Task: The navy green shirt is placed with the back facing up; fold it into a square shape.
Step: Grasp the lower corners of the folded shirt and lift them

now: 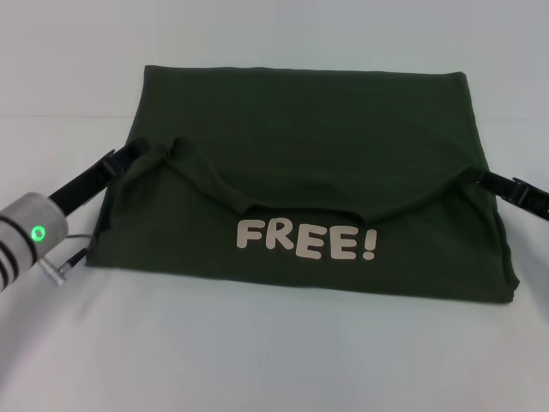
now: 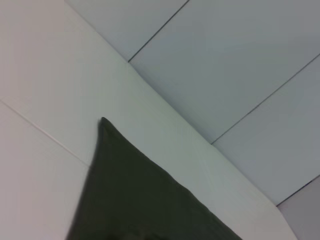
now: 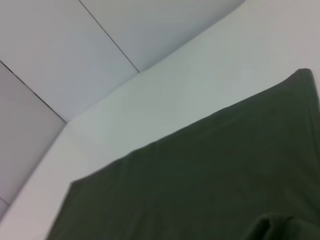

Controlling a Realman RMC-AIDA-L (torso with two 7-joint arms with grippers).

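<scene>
The navy green shirt lies on the white table, partly folded. Cream lettering "FREE!" shows on the near layer. A folded-over edge sags in a curve between both grippers. My left gripper is letting go of that edge at the shirt's left side. At the right side, my right gripper is letting go of the same edge. Both are partly open. The left wrist view shows a far corner of the shirt, and the right wrist view shows its broad plain surface.
The white table stretches in front of and around the shirt. The wrist views show the table's far edge with grey floor tiles beyond it.
</scene>
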